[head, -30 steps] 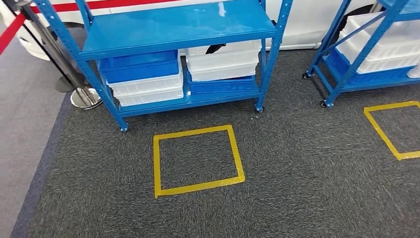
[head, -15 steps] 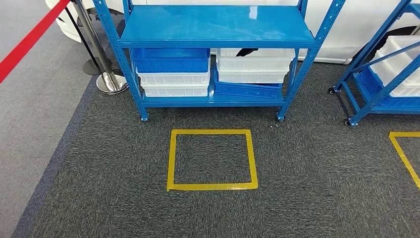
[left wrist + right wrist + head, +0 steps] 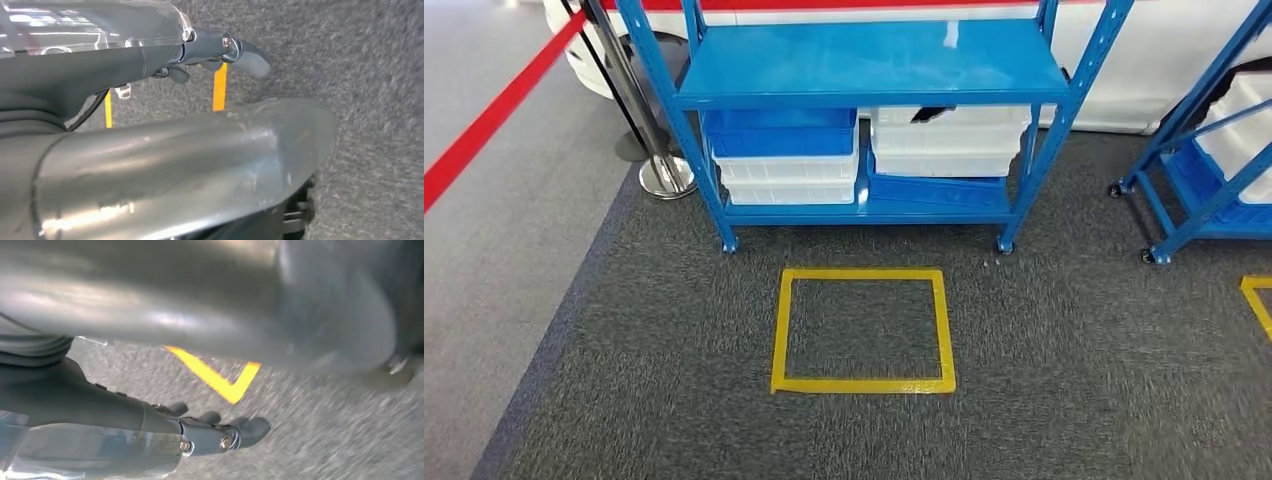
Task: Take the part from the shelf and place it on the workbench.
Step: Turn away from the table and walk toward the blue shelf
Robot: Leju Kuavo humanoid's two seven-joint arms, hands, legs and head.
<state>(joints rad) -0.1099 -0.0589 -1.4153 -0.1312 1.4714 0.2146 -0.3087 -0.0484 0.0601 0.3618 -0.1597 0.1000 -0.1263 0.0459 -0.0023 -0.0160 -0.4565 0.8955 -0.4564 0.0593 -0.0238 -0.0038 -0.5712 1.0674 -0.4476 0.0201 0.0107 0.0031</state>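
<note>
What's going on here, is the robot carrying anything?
No. The left hand and right hand hang over the carpet holding nothing. The robot faces a blue shelf holding blue and white bins, with a yellow taped square on the floor before it. No part has been taken yet.

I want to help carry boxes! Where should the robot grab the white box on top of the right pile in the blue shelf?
Probably by the front rim of the top white box, coming straight from the front. The blue shelf board covers it from above and the posts stand at the sides, so only the long front edge is open.
</note>
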